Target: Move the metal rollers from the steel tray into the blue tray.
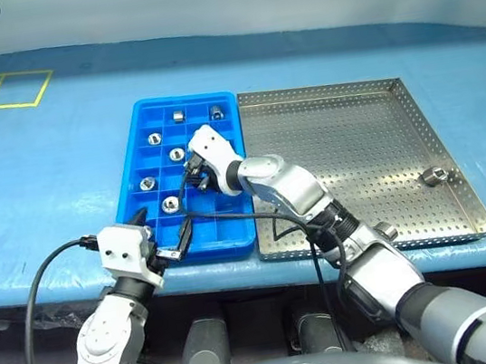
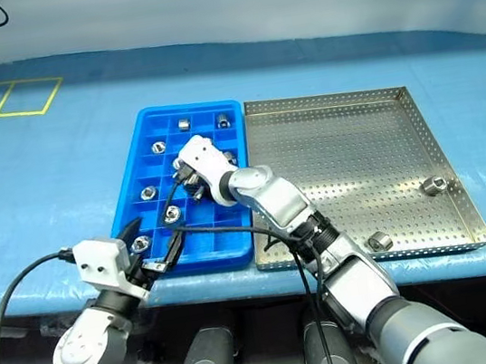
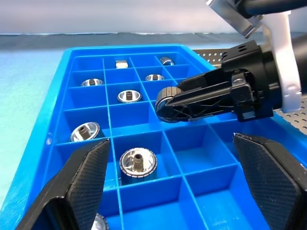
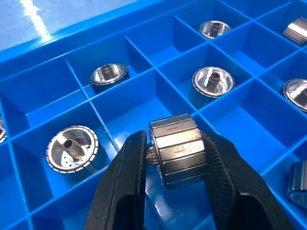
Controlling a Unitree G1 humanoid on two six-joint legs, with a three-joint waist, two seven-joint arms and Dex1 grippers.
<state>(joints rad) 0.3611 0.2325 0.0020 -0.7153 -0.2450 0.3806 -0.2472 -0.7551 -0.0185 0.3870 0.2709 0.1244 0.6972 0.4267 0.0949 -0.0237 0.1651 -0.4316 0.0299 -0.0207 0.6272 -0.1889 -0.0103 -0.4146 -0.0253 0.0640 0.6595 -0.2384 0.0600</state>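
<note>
Right wrist view: right hand grips roller above blue tray.

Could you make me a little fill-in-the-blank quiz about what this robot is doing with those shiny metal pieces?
1. The right gripper holds one metal roller above the ____ tray.
2. The left gripper has its fingers ____ and holds nothing.
3. The number of rollers lying in the steel tray is ____.

Missing words: blue; open; two
</note>
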